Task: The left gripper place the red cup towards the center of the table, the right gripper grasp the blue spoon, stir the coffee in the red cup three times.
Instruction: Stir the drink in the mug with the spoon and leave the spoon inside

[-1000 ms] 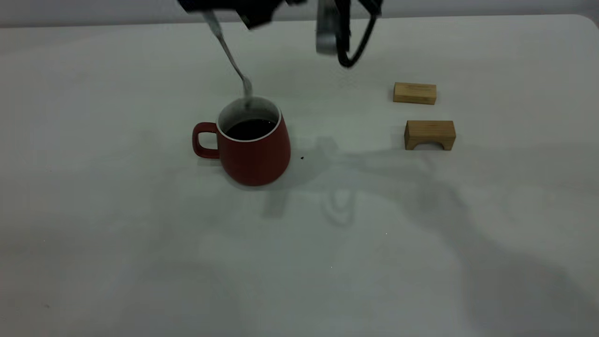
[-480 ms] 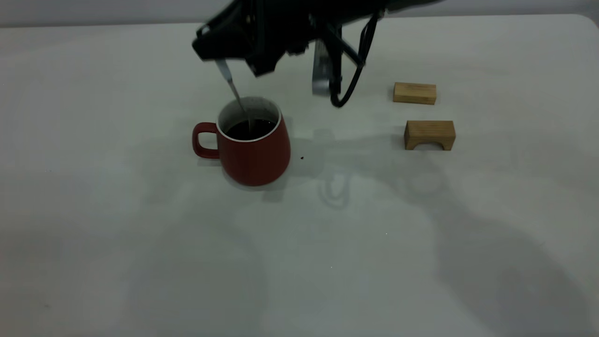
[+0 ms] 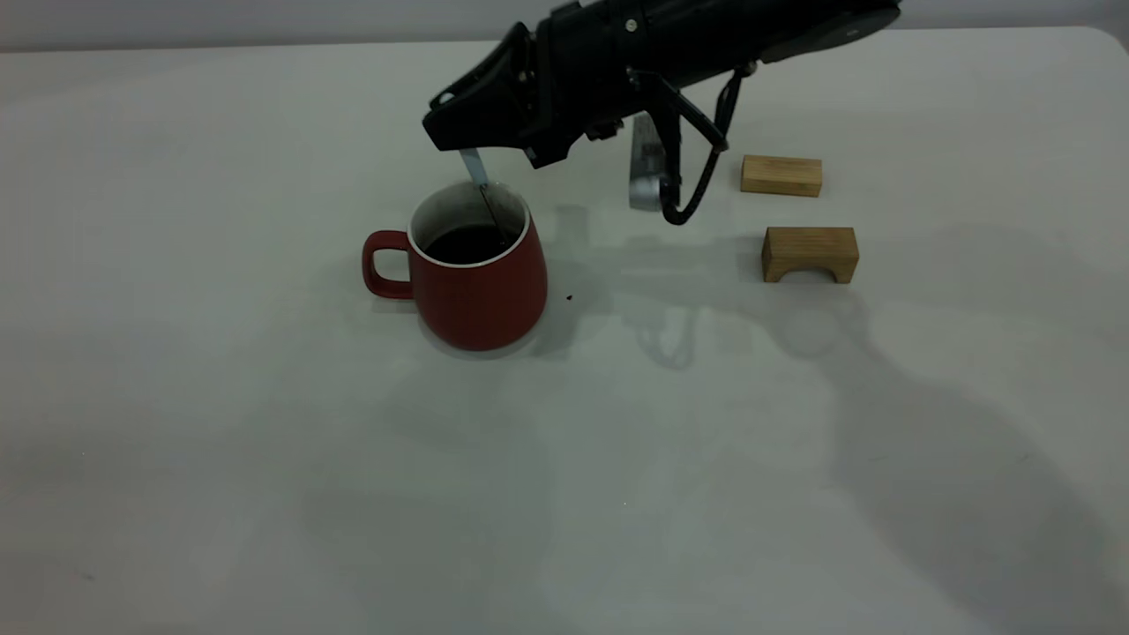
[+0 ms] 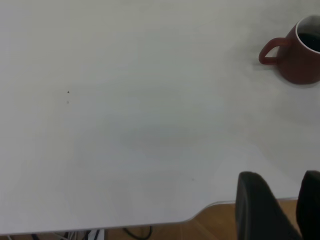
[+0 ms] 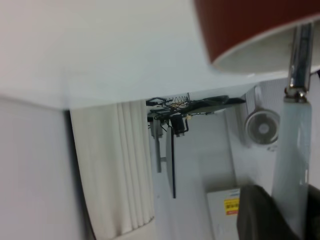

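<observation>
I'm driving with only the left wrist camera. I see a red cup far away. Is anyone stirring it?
Observer: Yes. The right gripper holds the blue spoon, whose lower end dips into the red cup.
Operator: Is there something in the cup?
Observer: Dark coffee, below the white rim.
Operator: Is anything else on the table?
Observer: Two wooden blocks sit to the right of the cup in the exterior view, apart from it; the nearer one has an arch cut underneath.
Operator: Where's my arm?
Observer: The left gripper is out past the table edge, far from the cup.
</observation>
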{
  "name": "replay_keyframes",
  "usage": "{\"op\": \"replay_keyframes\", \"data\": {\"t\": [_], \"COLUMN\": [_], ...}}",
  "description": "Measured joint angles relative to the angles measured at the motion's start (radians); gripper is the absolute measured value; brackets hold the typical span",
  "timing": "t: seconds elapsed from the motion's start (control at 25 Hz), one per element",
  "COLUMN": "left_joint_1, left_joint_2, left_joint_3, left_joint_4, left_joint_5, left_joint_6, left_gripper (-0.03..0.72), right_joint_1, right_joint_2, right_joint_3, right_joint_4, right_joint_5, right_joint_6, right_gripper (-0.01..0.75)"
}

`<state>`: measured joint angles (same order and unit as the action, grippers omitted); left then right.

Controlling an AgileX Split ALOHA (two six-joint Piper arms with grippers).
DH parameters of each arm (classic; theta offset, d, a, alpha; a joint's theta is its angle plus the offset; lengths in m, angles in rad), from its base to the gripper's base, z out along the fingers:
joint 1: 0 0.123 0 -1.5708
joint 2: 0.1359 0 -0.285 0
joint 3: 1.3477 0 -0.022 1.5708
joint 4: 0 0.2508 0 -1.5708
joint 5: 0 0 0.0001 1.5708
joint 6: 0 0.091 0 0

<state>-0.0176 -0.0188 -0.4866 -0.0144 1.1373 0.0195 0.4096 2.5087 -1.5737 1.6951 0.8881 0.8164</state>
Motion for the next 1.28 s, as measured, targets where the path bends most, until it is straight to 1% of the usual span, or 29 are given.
{"op": "replay_keyframes", "data": {"t": [0.08,0.16,0.32,0.44,0.52,0.68,0.8,0.88,1.08,1.2,1.28], "left_joint_1": [0.000,0.000,0.000,0.000,0.000,0.000,0.000,0.000,0.000,0.000,0.000], "left_joint_2": [0.000,0.000,0.000,0.000,0.000,0.000,0.000,0.000,0.000,0.000,0.000], "left_joint_3": [0.000,0.000,0.000,0.000,0.000,0.000,0.000,0.000,0.000,0.000,0.000], "left_joint_4": [0.000,0.000,0.000,0.000,0.000,0.000,0.000,0.000,0.000,0.000,0.000], "left_joint_5": [0.000,0.000,0.000,0.000,0.000,0.000,0.000,0.000,0.000,0.000,0.000], "left_joint_6": [0.000,0.000,0.000,0.000,0.000,0.001,0.001,0.001,0.001,0.001,0.001], "left_gripper": [0.270,0.270,0.270,0.270,0.270,0.270,0.270,0.270,0.270,0.270,0.270], "right_joint_1": [0.006,0.023,0.053,0.042,0.024,-0.010,-0.008,0.008,0.052,0.044,0.021], "right_joint_2": [0.001,0.001,0.001,0.001,0.001,0.001,0.001,0.001,0.001,0.001,0.001], "right_joint_3": [0.002,0.002,-0.014,-0.020,-0.020,0.003,0.013,0.013,-0.008,-0.013,-0.013], "right_joint_4": [0.001,0.032,0.062,0.062,0.047,0.014,0.005,0.025,0.062,0.064,0.044], "right_joint_5": [0.014,0.028,0.027,0.014,0.014,0.031,0.043,0.049,0.041,0.026,0.026], "right_joint_6": [0.035,0.032,-0.074,-0.170,-0.182,-0.108,-0.035,-0.036,-0.134,-0.215,-0.225], "right_gripper": [0.145,0.145,0.145,0.145,0.145,0.145,0.145,0.145,0.145,0.145,0.145]}}
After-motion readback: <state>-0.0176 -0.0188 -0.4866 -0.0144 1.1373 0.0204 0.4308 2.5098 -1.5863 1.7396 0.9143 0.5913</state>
